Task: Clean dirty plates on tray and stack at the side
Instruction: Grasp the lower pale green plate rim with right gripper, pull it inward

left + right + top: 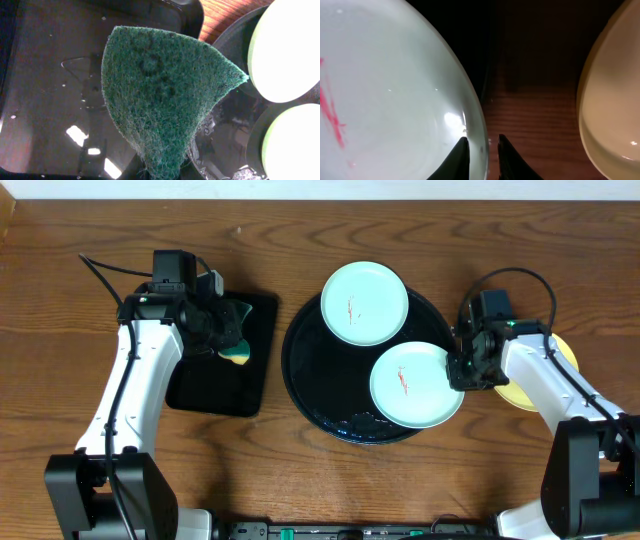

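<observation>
The nearer mint plate [416, 385], red-smeared at centre, lies at 4 o'clock on the round black tray [300, 380]. The right hand [459, 372] straddles its 3 o'clock rim, fingers [461, 157] narrowly parted; whether they pinch it I cannot tell. The yellow plate [566, 352] sits on the counter [60, 380] at the tray's 3 o'clock. The farther mint plate [364, 303], also smeared, lies at 12 o'clock. At 9 o'clock, the left hand [225, 340] is clamped on a green scouring pad [165, 100] above the rectangular tray [215, 385].

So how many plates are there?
3. Two mint plates sit on the tray: one at the back, one front-right. A yellow plate lies on the table right of it, half under the right arm. No others show.
</observation>
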`<state>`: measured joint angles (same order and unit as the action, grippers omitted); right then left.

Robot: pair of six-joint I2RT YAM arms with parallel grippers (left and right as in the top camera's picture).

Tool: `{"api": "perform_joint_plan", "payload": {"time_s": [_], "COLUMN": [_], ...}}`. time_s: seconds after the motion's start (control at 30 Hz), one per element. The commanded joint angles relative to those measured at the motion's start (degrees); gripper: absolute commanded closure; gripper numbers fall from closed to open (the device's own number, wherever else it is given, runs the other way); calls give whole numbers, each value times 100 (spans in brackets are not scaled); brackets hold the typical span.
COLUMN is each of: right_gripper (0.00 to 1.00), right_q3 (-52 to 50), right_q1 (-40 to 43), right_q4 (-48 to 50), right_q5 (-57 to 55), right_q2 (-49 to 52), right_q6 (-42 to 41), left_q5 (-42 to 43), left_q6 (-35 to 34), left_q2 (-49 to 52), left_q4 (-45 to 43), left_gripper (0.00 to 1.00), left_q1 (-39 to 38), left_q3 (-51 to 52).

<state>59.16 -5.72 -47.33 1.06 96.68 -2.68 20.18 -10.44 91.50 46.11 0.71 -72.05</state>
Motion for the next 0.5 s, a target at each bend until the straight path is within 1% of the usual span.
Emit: {"api": "perform_joint_plan", "payload": {"time_s": [0.0, 0.2, 0.27, 0.3, 0.47], "right_gripper": [83, 89, 94, 99, 99], "right_q3": [-59, -140, -184, -201, -203], "right_q1": [-35, -55, -55, -55, -83], "right_q4": [-4, 17, 11, -2, -46], "right_q5": [-74, -44, -42, -42, 2], "right_q2": [-66, -66, -66, -66, -68], "right_q6": [-212, -334, -374, -378, -461], "left_q5": [-39, -39, -39, -39, -39], "left_q6": [103, 103, 103, 103, 103], "left_q2": [-50, -50, -50, -50, -50], "left_q4": [11, 11, 11, 9, 11], "left_gripper": [92, 93, 92, 92, 93], "left_q1": [17, 17, 17, 17, 17], "left_q3": [-131, -131, -131, -131, -131]}}
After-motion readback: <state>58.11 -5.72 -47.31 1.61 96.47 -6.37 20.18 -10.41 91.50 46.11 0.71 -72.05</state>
